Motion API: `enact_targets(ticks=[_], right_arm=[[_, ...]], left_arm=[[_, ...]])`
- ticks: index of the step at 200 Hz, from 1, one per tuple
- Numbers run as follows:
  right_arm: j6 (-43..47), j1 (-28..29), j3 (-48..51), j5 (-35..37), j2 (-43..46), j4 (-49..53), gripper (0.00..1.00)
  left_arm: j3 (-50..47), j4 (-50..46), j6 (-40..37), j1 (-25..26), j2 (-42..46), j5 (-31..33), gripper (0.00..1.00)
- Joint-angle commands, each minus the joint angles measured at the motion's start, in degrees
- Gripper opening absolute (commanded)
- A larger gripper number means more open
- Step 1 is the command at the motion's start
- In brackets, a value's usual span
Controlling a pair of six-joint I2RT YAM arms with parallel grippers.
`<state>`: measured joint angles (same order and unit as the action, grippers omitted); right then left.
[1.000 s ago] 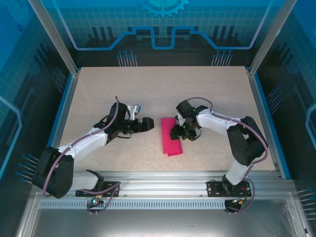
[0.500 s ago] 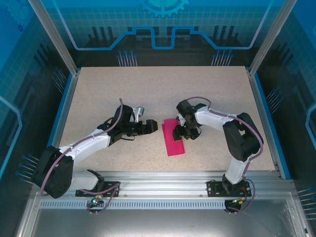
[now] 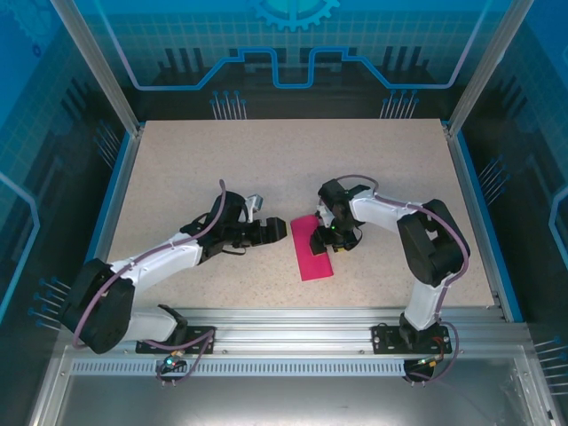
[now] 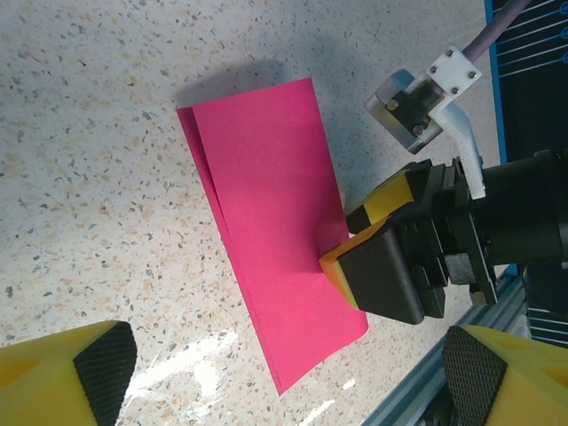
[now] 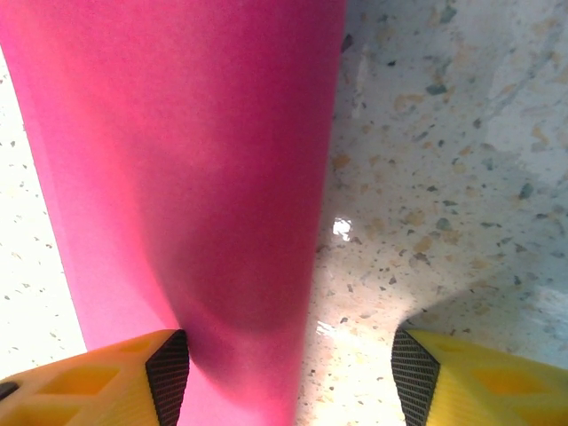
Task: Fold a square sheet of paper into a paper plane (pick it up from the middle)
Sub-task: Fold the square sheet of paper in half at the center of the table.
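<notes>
**Top view.** The pink paper [image 3: 312,262] lies folded into a long narrow strip near the middle of the speckled beige surface [image 3: 222,160], between the two arms. Since a second ago it has turned a little, so its far end now leans left. The left gripper [image 3: 279,230] has edged in closer to the strip, to just short of its left edge, with its arm stretched further right. The right gripper [image 3: 319,240] sits over the strip's right edge as it did before, and its elbow has drawn in closer. Blue printed walls [image 3: 53,177] and metal posts close in the surface. An aluminium rail [image 3: 284,321] along the near edge carries both arm bases.

**Left wrist.** The left gripper's jaws stand wide open with nothing held. Its yellow fingertips [image 4: 89,373] with black pads are at the bottom corners of the view. The paper [image 4: 266,195] lies flat on the surface, and a second layer peeks out along one long edge. One finger [image 4: 377,284] of the right gripper meets the paper's other long edge, near one end.

**Right wrist.** The paper [image 5: 177,177] covers the left half of the view and runs under the left-hand fingertip [image 5: 106,382]. Bare speckled surface [image 5: 426,177] shows in the gap to the other fingertip. The jaws are open and grip nothing. I cannot tell whether that fingertip presses on the paper or hangs just above it.
</notes>
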<state>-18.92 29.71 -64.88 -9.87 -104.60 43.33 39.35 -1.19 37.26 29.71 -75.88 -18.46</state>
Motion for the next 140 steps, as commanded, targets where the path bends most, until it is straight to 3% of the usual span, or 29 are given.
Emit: enact_targets(ticks=[1, 140], right_arm=[[1.43, -0.41, -0.95, -1.49, -1.79, 1.85, 0.66], [1.53, -0.28, -2.18, 1.87, -6.17, 4.01, 0.69]], left_arm=[[1.46, -0.11, 0.53, 0.83, -1.10, 1.08, 0.92], [2.13, 0.02, 2.64, 1.02, -3.29, 2.28, 0.71]])
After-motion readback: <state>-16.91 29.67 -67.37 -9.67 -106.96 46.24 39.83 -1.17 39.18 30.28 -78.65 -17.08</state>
